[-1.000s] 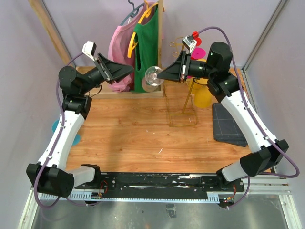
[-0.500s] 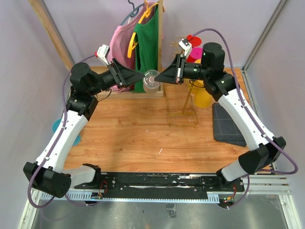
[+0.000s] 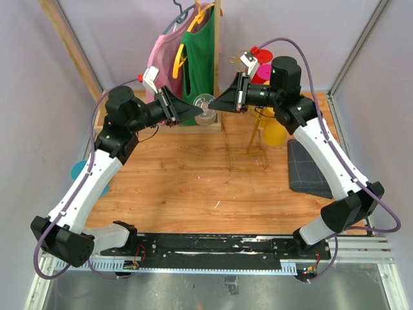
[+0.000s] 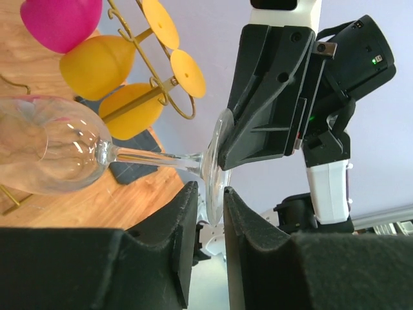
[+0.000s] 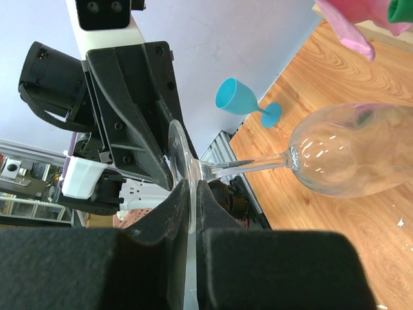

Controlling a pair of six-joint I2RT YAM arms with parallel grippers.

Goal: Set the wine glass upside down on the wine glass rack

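The clear wine glass (image 3: 205, 103) is held upside down in the air in front of the hanging clothes. My right gripper (image 3: 217, 103) is shut on the rim of its foot (image 5: 182, 161), and its bowl (image 5: 352, 152) points down. My left gripper (image 3: 195, 111) faces it from the other side. Its jaws (image 4: 210, 188) stand narrowly apart, straddling the opposite edge of the foot (image 4: 216, 161). The gold wire wine glass rack (image 3: 248, 139) stands to the right, under the right arm. Yellow (image 4: 97, 64) and pink (image 4: 61, 22) glasses hang on it.
A wooden clothes rack with pink and green garments (image 3: 193, 64) stands at the back behind the glass. A folded grey cloth (image 3: 310, 168) lies at the right. A blue glass (image 5: 242, 98) lies at the table's left edge (image 3: 79, 171).
My left arm has swung right and brought its jaws around the glass foot. My right gripper, holding the glass, has shifted slightly left.
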